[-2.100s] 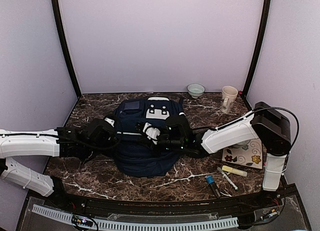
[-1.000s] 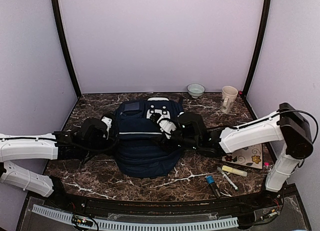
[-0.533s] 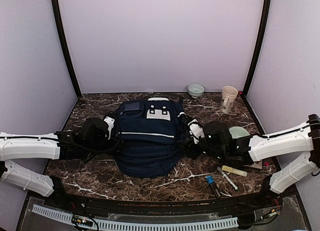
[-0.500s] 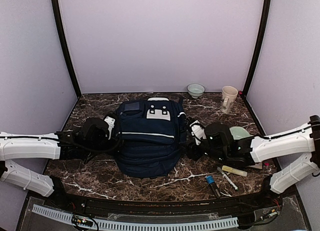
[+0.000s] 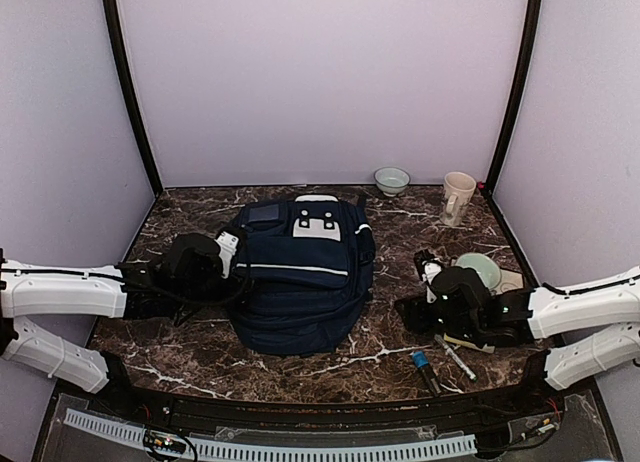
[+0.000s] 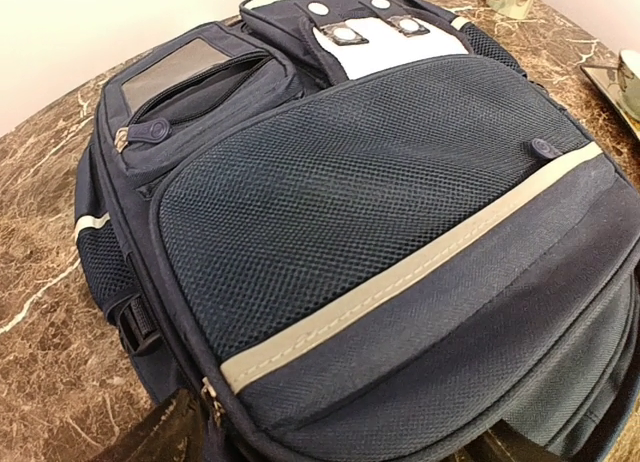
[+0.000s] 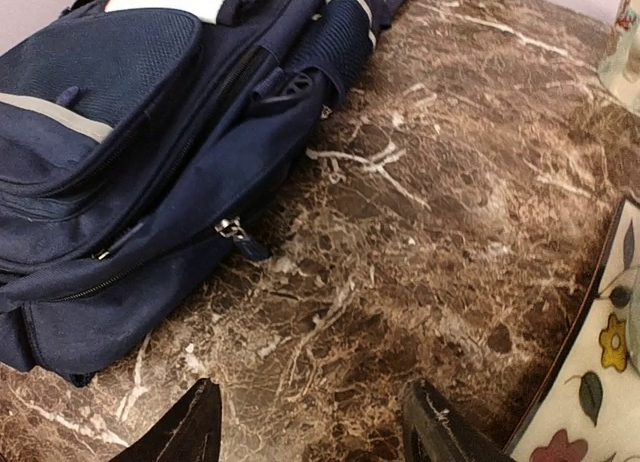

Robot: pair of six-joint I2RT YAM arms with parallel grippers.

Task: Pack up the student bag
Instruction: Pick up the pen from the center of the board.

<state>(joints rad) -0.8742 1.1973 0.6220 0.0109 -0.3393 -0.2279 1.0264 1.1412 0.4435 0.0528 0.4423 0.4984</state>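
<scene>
The student bag [image 5: 300, 277], a navy backpack with a white stripe and a grey-white patch, lies flat mid-table with its small top-left pocket unzipped. It fills the left wrist view [image 6: 380, 212] and takes the upper left of the right wrist view [image 7: 130, 132]. My left gripper [image 5: 232, 250] sits against the bag's left side. It is open [image 6: 335, 447], with its fingertips wide apart on either side of the bag's near edge. My right gripper [image 5: 427, 272] hovers over bare marble to the right of the bag. It is open [image 7: 315, 437] with nothing between its fingers.
A small bowl [image 5: 392, 179] and a mug [image 5: 458, 197] stand at the back right. A pale green dish [image 5: 480, 270] and a floral tray [image 7: 590, 402] lie under my right arm. Pens [image 5: 455, 357] and a blue marker [image 5: 422, 366] lie at the front right.
My right arm has drawn back from over the bag to the table on its right, opening wider. The left gripper has opened and stayed at the bag's left side.
</scene>
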